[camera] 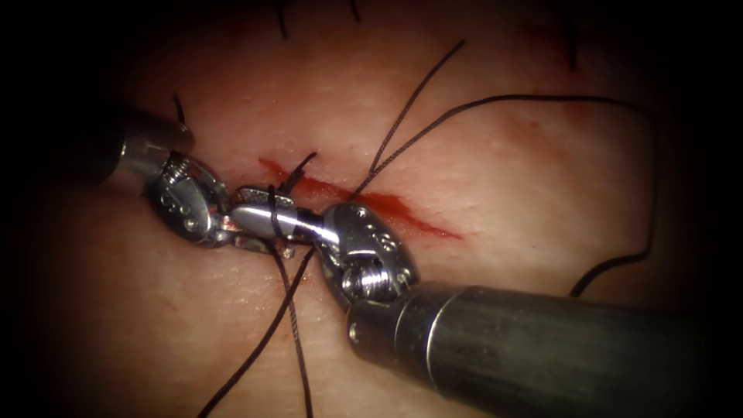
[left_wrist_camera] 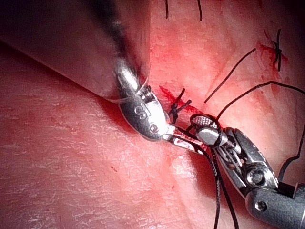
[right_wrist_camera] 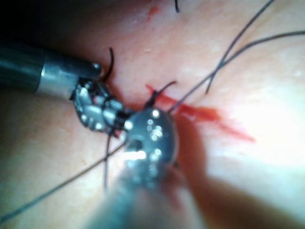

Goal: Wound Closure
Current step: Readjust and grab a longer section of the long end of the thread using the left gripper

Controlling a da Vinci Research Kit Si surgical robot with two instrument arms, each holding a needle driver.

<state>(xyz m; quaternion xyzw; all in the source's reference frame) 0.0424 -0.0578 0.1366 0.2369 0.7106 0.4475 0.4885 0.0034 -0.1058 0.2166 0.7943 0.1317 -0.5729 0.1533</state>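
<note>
The cut [camera: 402,213] runs across the tissue [camera: 480,170] with red fluid along it. My right tool [camera: 246,205] comes in from the lower right, its jaws open over the cut's left end. A turn of dark thread [camera: 275,220] is wrapped around them. My left tool [camera: 277,246] meets it from the left, its jaws shut on the thread just under the right jaws. A short thread tail [camera: 300,169] stands up from the cut. In the left wrist view the right tool [left_wrist_camera: 202,128] shows a ridged jaw face beside the left tool [left_wrist_camera: 196,146].
Two thread strands [camera: 418,93] rise from the cut towards the upper right; one sweeps round in a wide arc [camera: 648,178]. Two more strands [camera: 294,333] trail down to the front. Cut thread ends [camera: 280,23] and an older stitch [left_wrist_camera: 278,50] lie farther back.
</note>
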